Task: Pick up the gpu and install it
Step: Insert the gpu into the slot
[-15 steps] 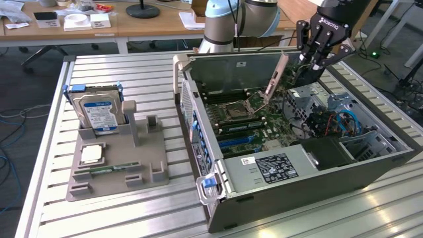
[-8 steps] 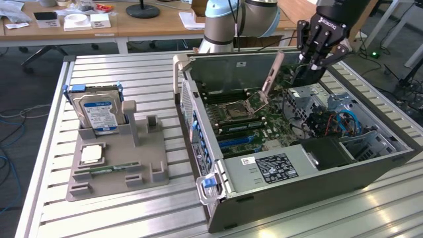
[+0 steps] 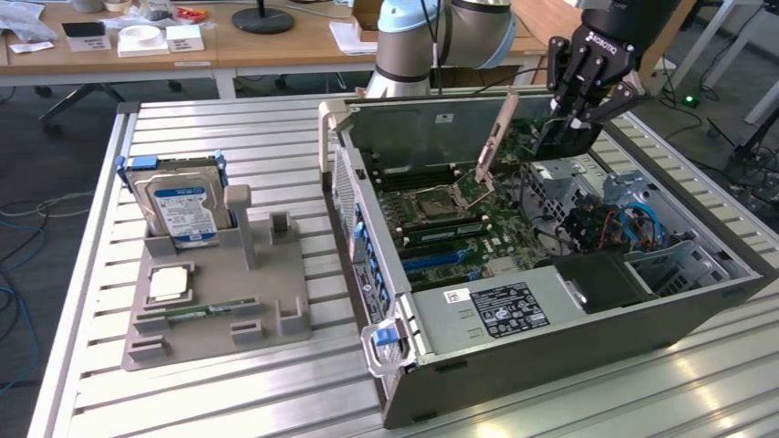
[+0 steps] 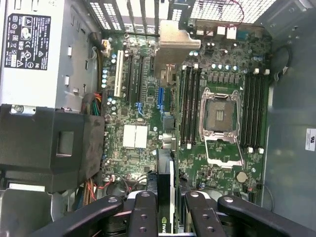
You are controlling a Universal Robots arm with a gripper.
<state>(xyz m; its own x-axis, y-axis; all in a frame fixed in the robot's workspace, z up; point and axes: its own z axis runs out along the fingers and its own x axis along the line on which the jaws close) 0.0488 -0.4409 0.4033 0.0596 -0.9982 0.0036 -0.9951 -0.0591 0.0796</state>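
My gripper hangs over the far right part of the open computer case, shut on the gpu. The gpu is a dark thin card, and its tan metal bracket slants down toward the motherboard. In the wrist view I look along the gpu edge-on. It sits between my two black fingers, and its bracket points at the case's rear slot openings. The card hovers above the board's expansion slots; I cannot tell whether it touches them.
A grey holder tray on the slatted table at the exterior view's left carries a blue-labelled hard drive, a CPU and a RAM stick. Inside the case are the power supply, a CPU socket and cables.
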